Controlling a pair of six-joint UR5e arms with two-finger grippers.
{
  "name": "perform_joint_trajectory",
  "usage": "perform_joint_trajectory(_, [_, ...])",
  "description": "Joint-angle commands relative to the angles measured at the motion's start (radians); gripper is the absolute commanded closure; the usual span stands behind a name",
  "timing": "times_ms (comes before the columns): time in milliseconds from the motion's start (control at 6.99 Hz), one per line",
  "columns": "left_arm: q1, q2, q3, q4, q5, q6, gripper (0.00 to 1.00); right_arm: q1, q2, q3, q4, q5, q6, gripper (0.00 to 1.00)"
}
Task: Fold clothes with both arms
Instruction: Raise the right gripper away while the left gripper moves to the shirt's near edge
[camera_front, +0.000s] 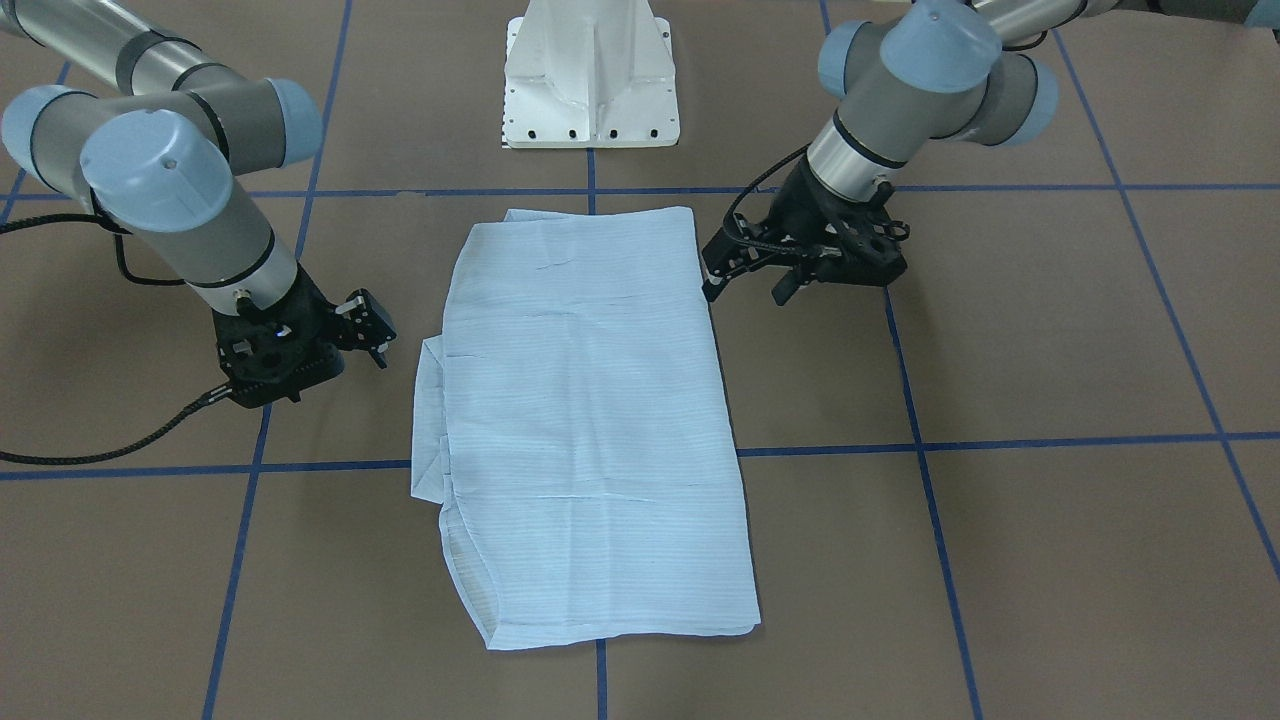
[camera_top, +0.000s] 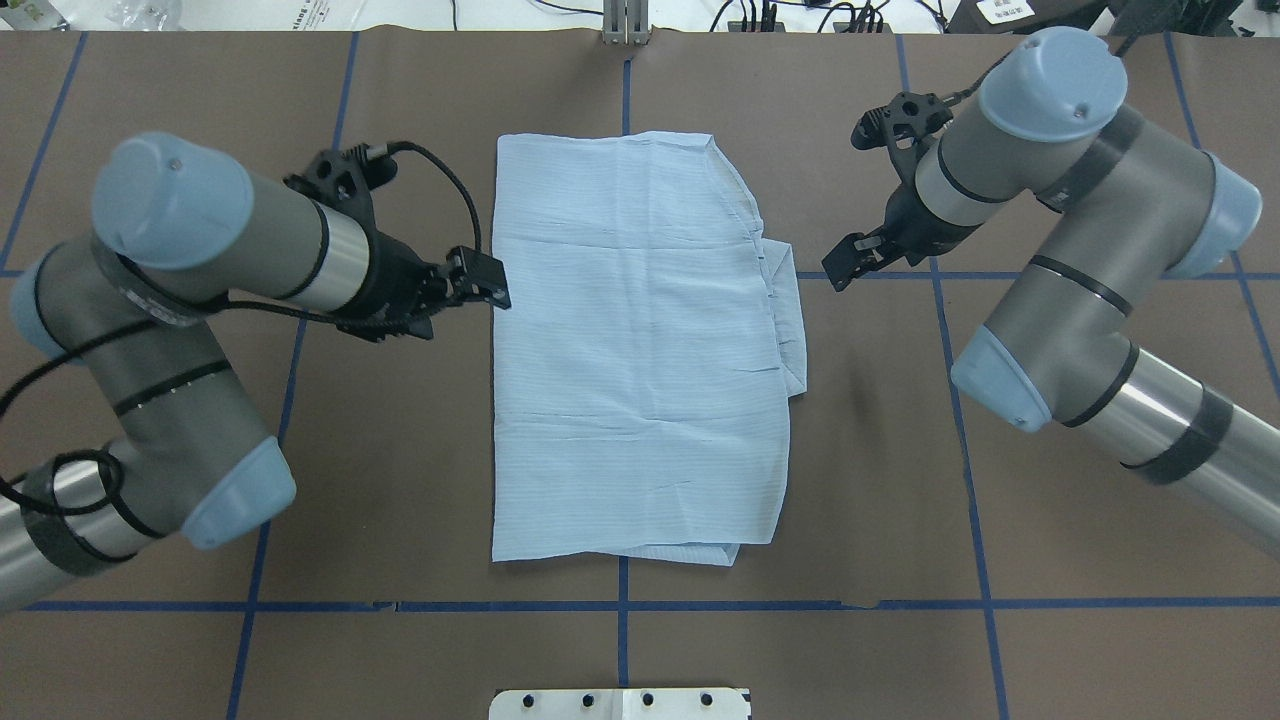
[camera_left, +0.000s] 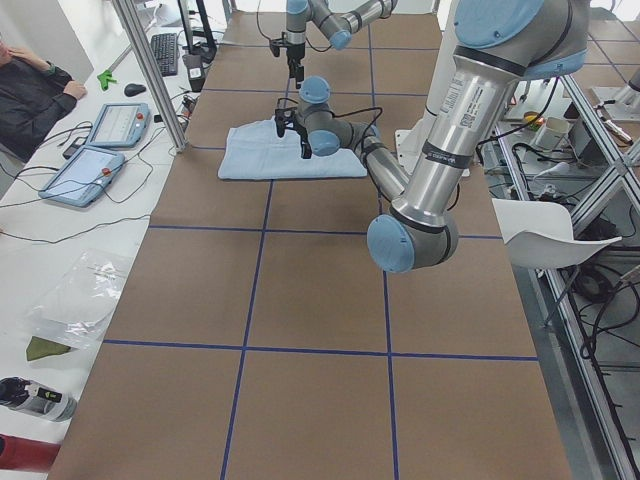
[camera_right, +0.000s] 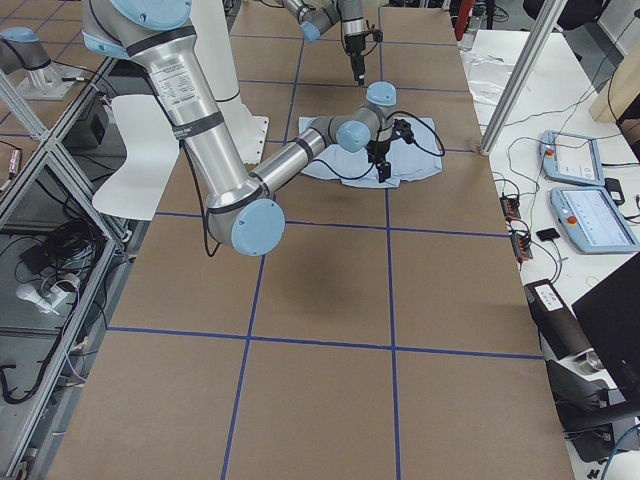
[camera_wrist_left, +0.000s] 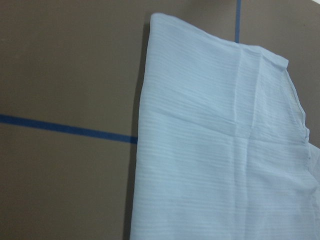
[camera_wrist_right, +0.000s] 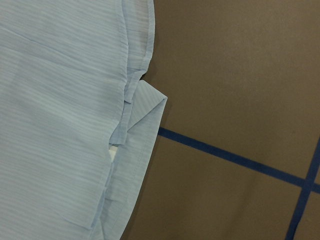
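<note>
Front-facing view: the thin light-blue striped shirt (camera_front: 590, 420) lies folded on the brown table (camera_front: 1050, 330), long axis running away from the robot, and the black left gripper (camera_front: 747, 288) — fingers spread, empty — hangs just beside its edge. Overhead view: the black right gripper (camera_top: 850, 262) stands farther off, holding nothing — it is wide open.

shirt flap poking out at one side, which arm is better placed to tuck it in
Right, likely: the flap juts from the shirt's edge close to the right pincer, while the left pincer hangs at the opposite, flush edge.
</note>
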Motion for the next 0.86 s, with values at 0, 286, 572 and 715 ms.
perform_joint_trajectory(0, [0.18, 0.009, -0.015, -0.005, 0.12, -0.172, 0.0, -0.025, -0.09, 0.126, 0.011, 0.024, 0.147, 0.0])
perform_joint_trajectory(286, [0.277, 0.071, -0.009, -0.084, 0.185, -0.249, 0.01, -0.05, -0.109, 0.164, 0.011, 0.029, 0.175, 0.0])
perform_joint_trajectory(572, [0.313, 0.102, -0.002, -0.129, 0.216, -0.285, 0.01, -0.074, -0.103, 0.173, 0.013, 0.033, 0.232, 0.0])
perform_joint_trajectory(715, [0.342, 0.102, 0.002, -0.128, 0.232, -0.302, 0.02, -0.085, -0.103, 0.175, 0.013, 0.03, 0.243, 0.0])
